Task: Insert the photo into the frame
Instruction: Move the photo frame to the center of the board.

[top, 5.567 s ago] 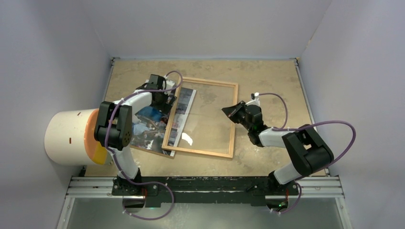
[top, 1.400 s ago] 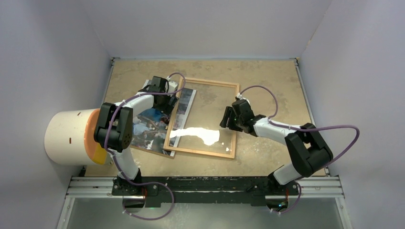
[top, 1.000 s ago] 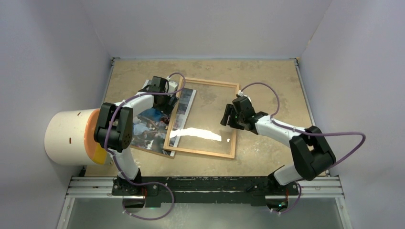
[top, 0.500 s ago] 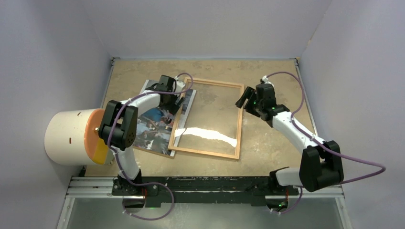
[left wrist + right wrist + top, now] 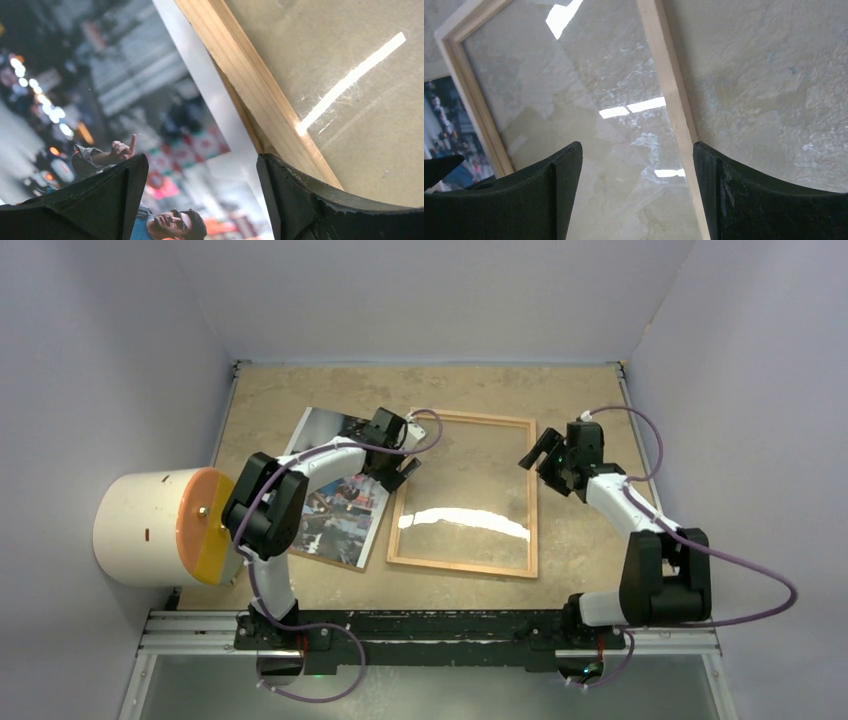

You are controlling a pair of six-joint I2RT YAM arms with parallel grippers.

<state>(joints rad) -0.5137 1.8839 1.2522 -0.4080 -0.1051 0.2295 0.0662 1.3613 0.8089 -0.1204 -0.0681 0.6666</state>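
**Surroundings: table, cylinder, rail, walls**

I work over a tan, mottled table (image 5: 300, 390) with a stone-like surface, seen close up in my right wrist view. On my left, just off the table's left edge, a large white cylinder (image 5: 135, 530) lies on its side. Its orange-yellow end face (image 5: 205, 530) is turned toward the table. A metal rail (image 5: 450, 632) runs along the near edge. Pale lavender walls (image 5: 430, 290) close the left, far and right sides.
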